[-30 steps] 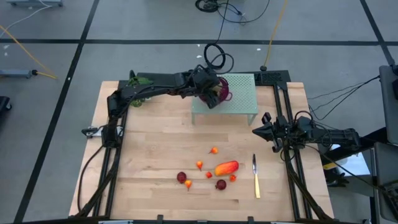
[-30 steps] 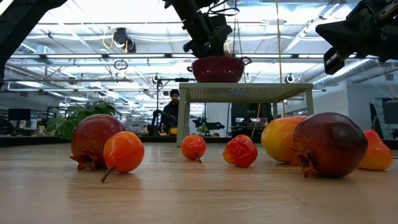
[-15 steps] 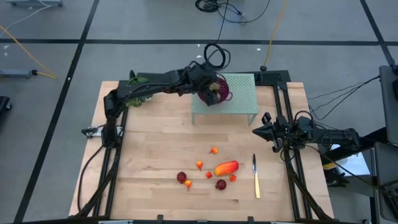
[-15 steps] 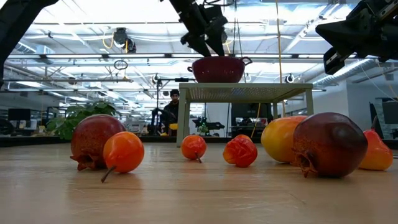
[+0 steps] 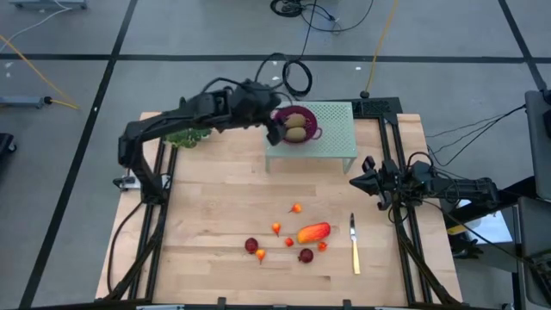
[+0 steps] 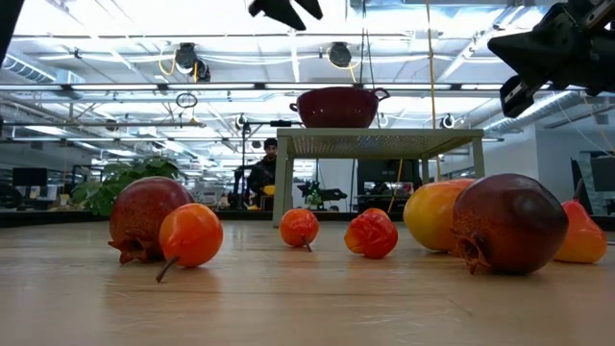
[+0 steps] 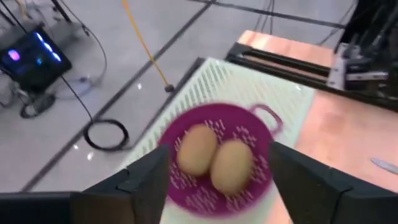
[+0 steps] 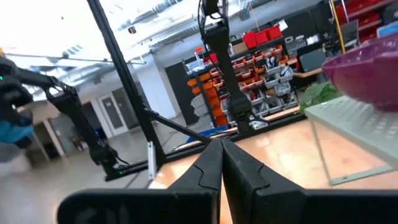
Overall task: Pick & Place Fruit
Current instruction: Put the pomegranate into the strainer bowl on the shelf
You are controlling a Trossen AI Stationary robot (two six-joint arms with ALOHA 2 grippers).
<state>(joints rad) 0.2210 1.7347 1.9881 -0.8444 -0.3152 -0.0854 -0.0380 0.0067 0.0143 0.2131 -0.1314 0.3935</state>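
Two olive-brown ovals (image 5: 294,126) lie side by side, touching, in a magenta bowl on a pale green stand at table's far edge. Rest of fruit on bare wood near front: elongated orange-red piece (image 5: 313,232), two dark red balls (image 5: 251,245), several tiny orange-red ones (image 5: 275,228) scattered around.

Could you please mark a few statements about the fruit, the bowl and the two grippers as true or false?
1. Two olive-brown ovals lie in the magenta bowl. True.
2. The bowl stands directly on the wooden table. False: it stands on the pale green stand.
3. The left gripper holds an oval. False: its fingers are open and empty, above the bowl.
4. The right gripper is shut, beside the table's right edge. True.
5. The yellow-handled knife lies left of every fruit. False: it lies right of the orange-red piece.
6. Two dark red balls rest on the table. True.
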